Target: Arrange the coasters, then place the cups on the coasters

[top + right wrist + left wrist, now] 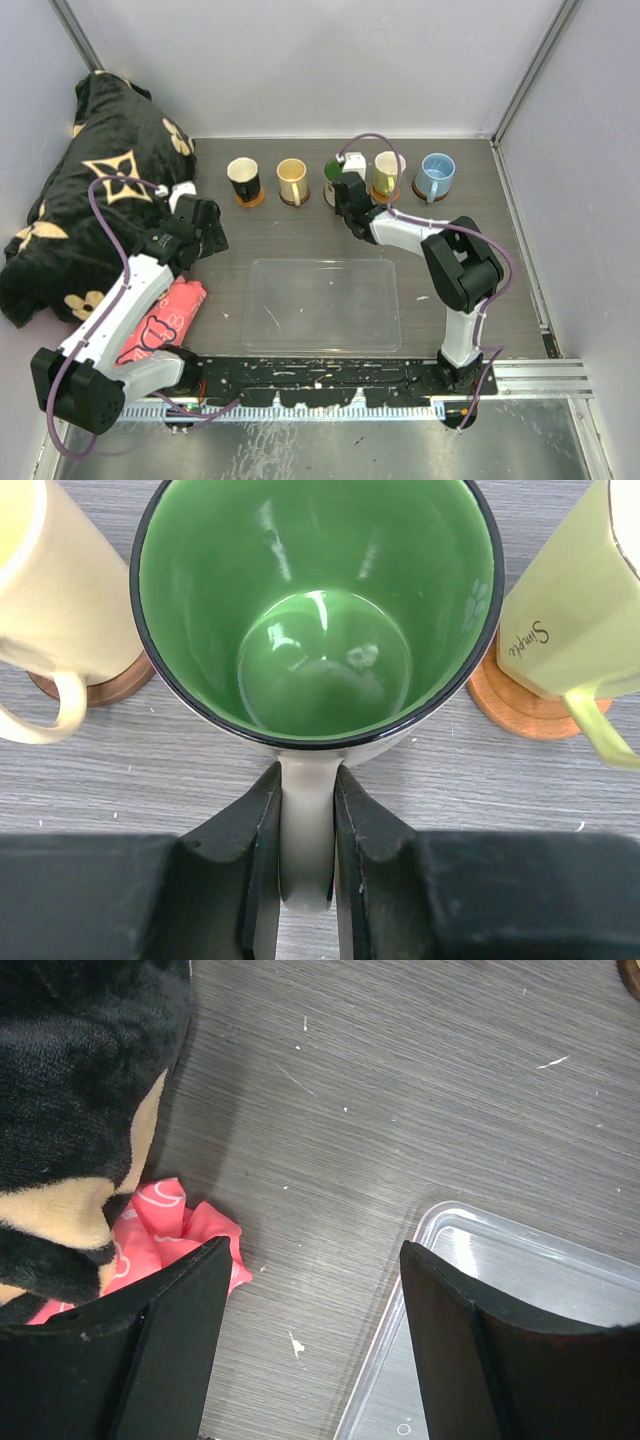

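Handle of green-inside cup (315, 610) clamped between the narrowly parted jaws of right pincer (307, 790), bowl just ahead of the fingertips. Ahead-left, cream cup (50, 580) on brown coaster (100, 685); ahead-right, yellow-green cup (570, 610) on orange coaster (505, 705). Left pincer (312, 1260) agape, gripping nothing, clear tray (520, 1260) at its right finger.

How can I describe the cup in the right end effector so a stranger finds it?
Look along the far edge of the table, where five cups stand in a row. It is the middle cup, its handle pinched by the right end effector. Only this cup is green inside.
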`<act>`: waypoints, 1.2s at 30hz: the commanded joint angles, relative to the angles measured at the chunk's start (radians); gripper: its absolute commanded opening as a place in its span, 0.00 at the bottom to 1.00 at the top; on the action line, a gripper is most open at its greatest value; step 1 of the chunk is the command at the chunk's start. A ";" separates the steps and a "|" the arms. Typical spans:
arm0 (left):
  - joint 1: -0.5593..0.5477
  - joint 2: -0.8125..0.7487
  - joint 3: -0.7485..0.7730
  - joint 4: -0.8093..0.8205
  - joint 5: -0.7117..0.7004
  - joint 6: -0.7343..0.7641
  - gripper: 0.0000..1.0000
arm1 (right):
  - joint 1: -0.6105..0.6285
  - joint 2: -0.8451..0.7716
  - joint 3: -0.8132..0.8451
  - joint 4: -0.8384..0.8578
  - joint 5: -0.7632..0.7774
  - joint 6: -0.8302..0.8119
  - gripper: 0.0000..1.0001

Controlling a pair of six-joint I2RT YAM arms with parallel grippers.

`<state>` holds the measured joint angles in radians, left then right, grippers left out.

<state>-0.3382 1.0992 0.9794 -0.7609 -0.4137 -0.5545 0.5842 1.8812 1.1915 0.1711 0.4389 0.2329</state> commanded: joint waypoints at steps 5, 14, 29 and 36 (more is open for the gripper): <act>0.005 -0.009 0.025 0.007 -0.026 0.023 0.70 | -0.012 -0.027 0.104 0.212 0.028 -0.021 0.01; 0.005 -0.002 0.028 0.008 -0.026 0.028 0.70 | -0.018 0.000 0.128 0.219 0.022 -0.028 0.01; 0.005 0.008 0.026 0.012 -0.027 0.029 0.69 | -0.031 0.035 0.137 0.228 0.015 -0.033 0.01; 0.005 0.008 0.024 0.014 -0.027 0.029 0.70 | -0.032 0.053 0.133 0.234 0.010 -0.026 0.01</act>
<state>-0.3382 1.1099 0.9794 -0.7601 -0.4229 -0.5335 0.5568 1.9591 1.2430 0.2192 0.4252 0.2153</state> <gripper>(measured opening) 0.695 0.269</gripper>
